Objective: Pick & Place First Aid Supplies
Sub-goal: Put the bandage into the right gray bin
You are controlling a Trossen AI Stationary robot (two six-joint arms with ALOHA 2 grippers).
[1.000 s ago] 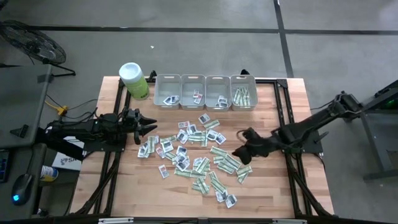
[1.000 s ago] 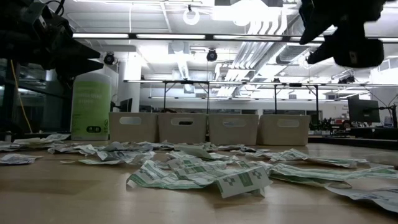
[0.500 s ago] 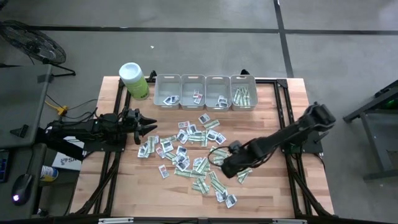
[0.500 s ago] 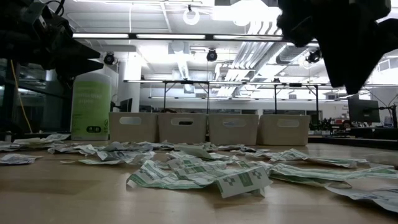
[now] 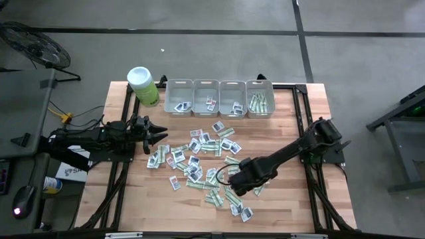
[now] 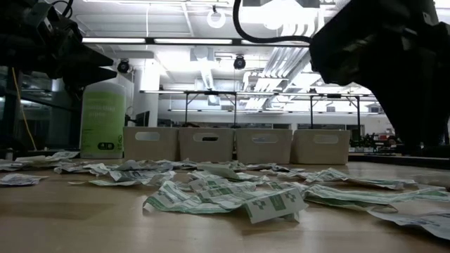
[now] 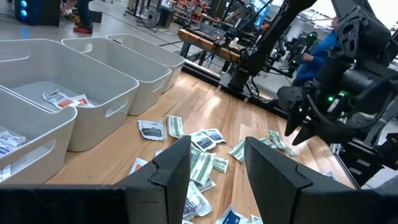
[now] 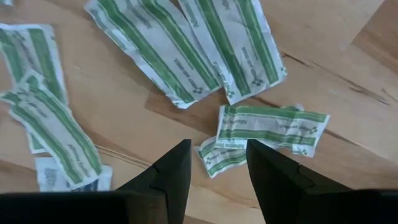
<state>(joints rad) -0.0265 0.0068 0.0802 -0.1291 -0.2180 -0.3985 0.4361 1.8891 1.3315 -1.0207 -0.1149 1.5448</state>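
First aid supplies [image 5: 199, 156] are scattered across the middle of the wooden table [image 5: 312, 206], with a few lying in the grey bins [image 5: 219, 97] at its far edge. The right claw [image 8: 214, 165] is held low over green-and-white strip packets [image 8: 267, 124], fingers apart and empty. The left claw [image 5: 158, 135] is parked at the table's left side, fingers apart.

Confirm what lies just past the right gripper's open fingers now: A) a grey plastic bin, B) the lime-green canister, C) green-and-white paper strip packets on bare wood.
C: the right gripper points down at green-and-white strip packets lying on the wooden table.
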